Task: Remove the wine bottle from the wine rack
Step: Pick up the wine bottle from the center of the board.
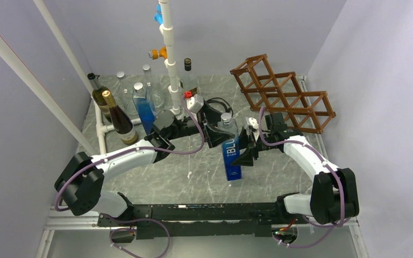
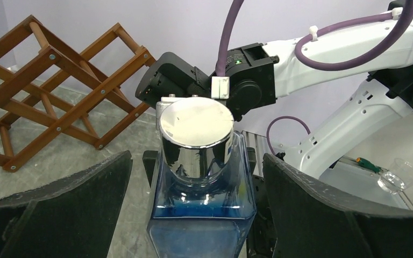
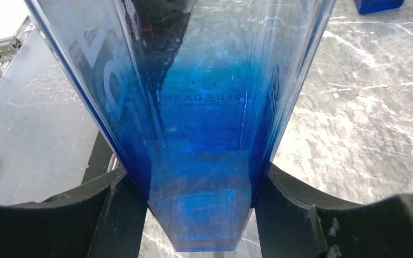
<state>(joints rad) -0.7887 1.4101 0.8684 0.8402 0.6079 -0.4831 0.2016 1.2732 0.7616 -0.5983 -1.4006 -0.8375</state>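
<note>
Left arm base [image 1: 80,188] and right arm base [image 1: 330,196], top view: bolted at the near edge; both my arms reach to the middle of the grey marbled table [image 1: 188,177].
Tall square blue glass bottle [image 1: 232,156], top view: roughly upright mid-table and already out of the reddish-brown wooden lattice wine rack [image 1: 285,97], which stands empty at the far right, well apart.
Right gripper [image 1: 249,155], top view: clamped on the bottle's body from the right.
Left gripper [image 1: 215,131], top view: up at the bottle's neck from the left, just below the silver cap [image 1: 226,116].
Left gripper [image 2: 201,215], left wrist view: my black fingers [image 2: 70,204] are spread wide on either side of the bottle's shoulder and touch nothing.
Risk, left wrist view: if I close off-centre, one pad lands first and shoves the top sideways against my right hold.
Right gripper [image 3: 201,215], right wrist view: fingers [image 3: 113,215] pinch two opposite faces of the bottle.
Bottle base, right wrist view: I cannot tell whether it rests on the table.
Risk, right wrist view: the glass is smooth and the contact narrow, so the bottle could slide or twist in the pinch. Letting go before it stands flat would likely topple it.
</note>
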